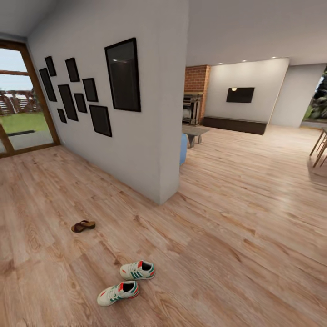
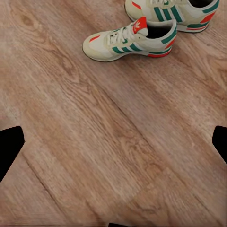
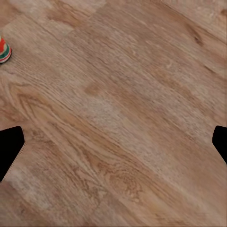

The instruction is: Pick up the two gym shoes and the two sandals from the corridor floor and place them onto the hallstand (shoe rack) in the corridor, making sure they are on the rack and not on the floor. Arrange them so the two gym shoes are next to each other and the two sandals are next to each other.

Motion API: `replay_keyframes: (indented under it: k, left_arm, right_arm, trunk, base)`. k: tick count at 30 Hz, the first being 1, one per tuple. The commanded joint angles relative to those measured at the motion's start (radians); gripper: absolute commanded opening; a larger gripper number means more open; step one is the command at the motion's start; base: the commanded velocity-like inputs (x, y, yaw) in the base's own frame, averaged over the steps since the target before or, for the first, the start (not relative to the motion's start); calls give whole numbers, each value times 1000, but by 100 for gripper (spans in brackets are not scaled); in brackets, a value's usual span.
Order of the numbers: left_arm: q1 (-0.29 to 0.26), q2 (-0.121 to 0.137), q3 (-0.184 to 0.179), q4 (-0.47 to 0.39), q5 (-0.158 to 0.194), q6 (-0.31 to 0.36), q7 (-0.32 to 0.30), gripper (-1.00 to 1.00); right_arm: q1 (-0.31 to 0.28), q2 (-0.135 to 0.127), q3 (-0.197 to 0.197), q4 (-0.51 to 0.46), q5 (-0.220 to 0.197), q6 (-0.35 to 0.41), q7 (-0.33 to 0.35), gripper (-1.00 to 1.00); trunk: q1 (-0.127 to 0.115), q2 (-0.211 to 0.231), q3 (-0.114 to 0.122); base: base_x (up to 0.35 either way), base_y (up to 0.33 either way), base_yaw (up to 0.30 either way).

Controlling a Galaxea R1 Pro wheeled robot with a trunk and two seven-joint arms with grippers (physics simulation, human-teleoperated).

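Two gym shoes, cream with teal stripes and red-orange heels, lie side by side on the corridor floor (image 1: 218,254): one (image 1: 137,270) farther off, one (image 1: 118,293) nearer. Both appear in the left wrist view, one (image 2: 130,41) whole and one (image 2: 175,12) cut by the frame edge. A dark-brown sandal (image 1: 83,225) lies farther left; I cannot tell whether it is one or two. The hallstand is out of view. My left gripper (image 2: 113,144) hangs open over bare planks short of the shoes. Over bare floor, my right gripper (image 3: 113,144) is open, a shoe heel (image 3: 4,49) at the frame's edge.
A white wall with black picture frames (image 1: 122,75) ends in a corner (image 1: 163,197) beyond the shoes. A glass door (image 1: 22,109) stands far left. Past the corner lie a living room with a low table (image 1: 194,132) and chair legs (image 1: 320,147) at right.
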Motion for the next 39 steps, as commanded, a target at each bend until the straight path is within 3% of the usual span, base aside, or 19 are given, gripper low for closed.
replay_keyframes:
  k: [1,12,39]
  left_arm:
    - [-1,0,-2,1,8,-3,0,100]
    - [-2,0,-2,1,6,-3,0,100]
    - [-2,1,-2,1,6,-3,0,100]
  right_arm:
    - [0,0,-1,0,1,-3,0,100]
    - [0,0,0,0,1,-4,0,100]
    - [0,2,4,0,2,-4,0,100]
  trunk:
    - [0,0,-2]
    - [0,0,-10]
    - [0,0,-30]
  base:
    - [0,0,267]
    - [0,-10,267]
    - [0,-255,267]
